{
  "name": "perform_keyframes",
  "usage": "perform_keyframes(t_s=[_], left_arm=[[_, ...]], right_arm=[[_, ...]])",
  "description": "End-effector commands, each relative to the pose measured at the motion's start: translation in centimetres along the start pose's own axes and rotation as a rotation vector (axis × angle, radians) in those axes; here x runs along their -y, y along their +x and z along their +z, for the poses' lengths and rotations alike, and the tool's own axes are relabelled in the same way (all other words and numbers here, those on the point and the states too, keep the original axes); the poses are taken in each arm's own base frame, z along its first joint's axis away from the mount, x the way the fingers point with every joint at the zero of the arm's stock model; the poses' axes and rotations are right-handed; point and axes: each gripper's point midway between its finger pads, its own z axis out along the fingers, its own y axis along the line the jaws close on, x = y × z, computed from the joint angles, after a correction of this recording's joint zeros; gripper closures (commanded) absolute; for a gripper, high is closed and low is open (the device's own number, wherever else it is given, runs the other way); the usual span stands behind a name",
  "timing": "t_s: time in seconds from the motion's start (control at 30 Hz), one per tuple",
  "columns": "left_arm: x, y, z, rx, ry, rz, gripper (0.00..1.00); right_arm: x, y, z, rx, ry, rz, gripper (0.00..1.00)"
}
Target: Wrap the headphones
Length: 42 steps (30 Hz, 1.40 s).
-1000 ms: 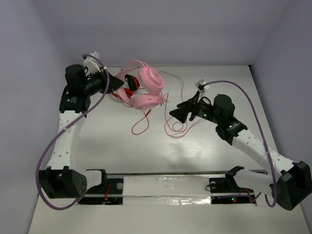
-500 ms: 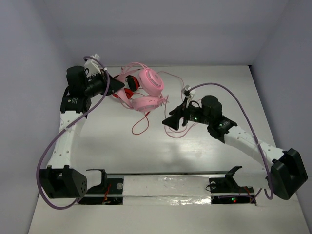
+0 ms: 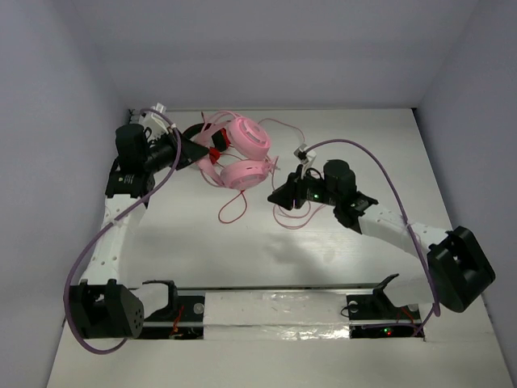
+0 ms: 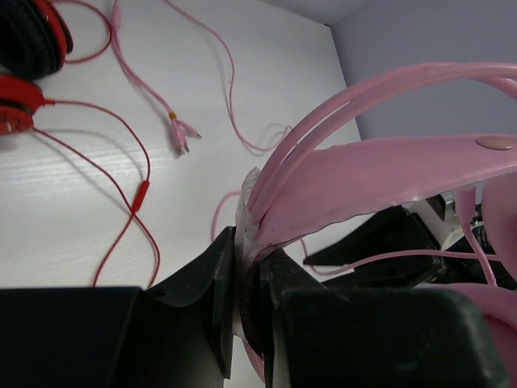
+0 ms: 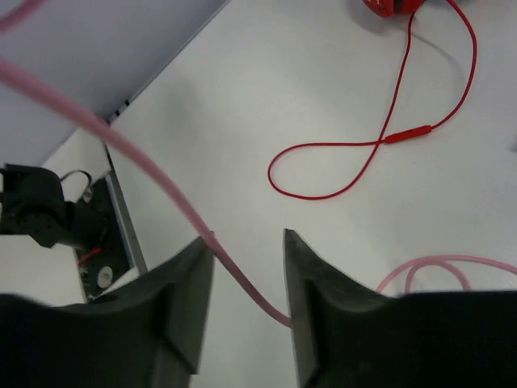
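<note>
The left end effector [image 4: 249,275] clamps the headband [image 4: 380,166] of the headphones [image 3: 250,135]; the right end effector [image 5: 246,242], apart around the cable [image 5: 153,179], has neared them for winding.

The left arm [image 3: 113,226] rises from its base at the near left and folds at the elbow toward the far side. The left gripper [image 3: 194,148] points to the right, its jaws pressed tight on the band of the headphones [image 3: 242,153]. The right arm [image 3: 388,230] stretches low from the near right toward the middle, and the right gripper [image 3: 279,196] points left with its jaws parted, the thin pink cable [image 5: 161,182] passing through the gap.
</note>
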Motion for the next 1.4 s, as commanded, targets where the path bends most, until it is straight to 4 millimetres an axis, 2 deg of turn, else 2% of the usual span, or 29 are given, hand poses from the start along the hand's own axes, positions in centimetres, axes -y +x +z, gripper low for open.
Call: perform_keyframes(t_s=[0.0, 0.07, 0.17, 0.2, 0.27, 0.33, 0.43, 0.6, 0.73, 0.87, 1.0, 1.23, 1.33, 1.37], left_arm=[[3.5, -1.1, -1.4, 0.076, 0.114, -0.036, 1.0], [3.7, -0.9, -1.5, 0.065, 0.118, -0.046, 1.0], [5.1, -1.6, -2.5, 0.085, 0.157, -0.047, 1.0], [5.6, -2.7, -3.1, 0.109, 0.162, -0.073, 1.0], [8.1, -4.5, -4.4, 0.135, 0.256, -0.089, 1.0], [9.1, -5.6, -5.1, 0.143, 0.289, -0.088, 1.0], [10.6, -7.3, -6.3, 0.188, 0.311, -0.075, 1.0], [12.1, -8.4, -7.3, 0.204, 0.34, -0.079, 1.0], [13.4, -9.0, -7.9, 0.215, 0.363, -0.074, 1.0], [14.4, -10.1, -8.7, 0.243, 0.372, -0.063, 1.0], [15.8, -11.1, -9.5, 0.265, 0.397, -0.053, 1.0], [15.9, -12.2, -9.1, 0.279, 0.404, -0.074, 1.0], [15.8, -12.4, -8.9, 0.284, 0.402, -0.085, 1.0], [15.7, -12.5, -8.9, 0.286, 0.399, -0.085, 1.0]], right_arm=[[-0.6, -2.0, 0.7, 0.078, -0.036, -0.049, 0.54], [-0.4, -1.9, 1.1, 0.072, -0.042, -0.05, 0.36], [0.2, -2.1, 2.1, 0.078, -0.038, -0.051, 0.36], [0.6, -2.4, 2.4, 0.089, -0.024, -0.059, 0.37], [1.3, -3.3, 3.2, 0.103, -0.002, -0.082, 0.38], [2.1, -4.4, 3.6, 0.128, 0.035, -0.103, 0.38], [3.4, -5.9, 3.3, 0.173, 0.048, -0.123, 0.38], [4.1, -7.0, 3.0, 0.197, -0.016, -0.125, 0.38], [3.9, -6.4, 3.8, 0.159, -0.064, -0.12, 0.37], [4.5, -5.0, 4.3, 0.146, -0.071, -0.09, 0.28], [4.2, -3.7, 4.3, 0.133, -0.109, -0.032, 0.28], [3.1, -0.7, 4.0, 0.116, -0.162, 0.041, 0.28], [4.1, -0.1, 4.1, 0.111, -0.108, 0.061, 0.39], [4.4, -0.1, 4.1, 0.112, -0.093, 0.065, 0.52]])
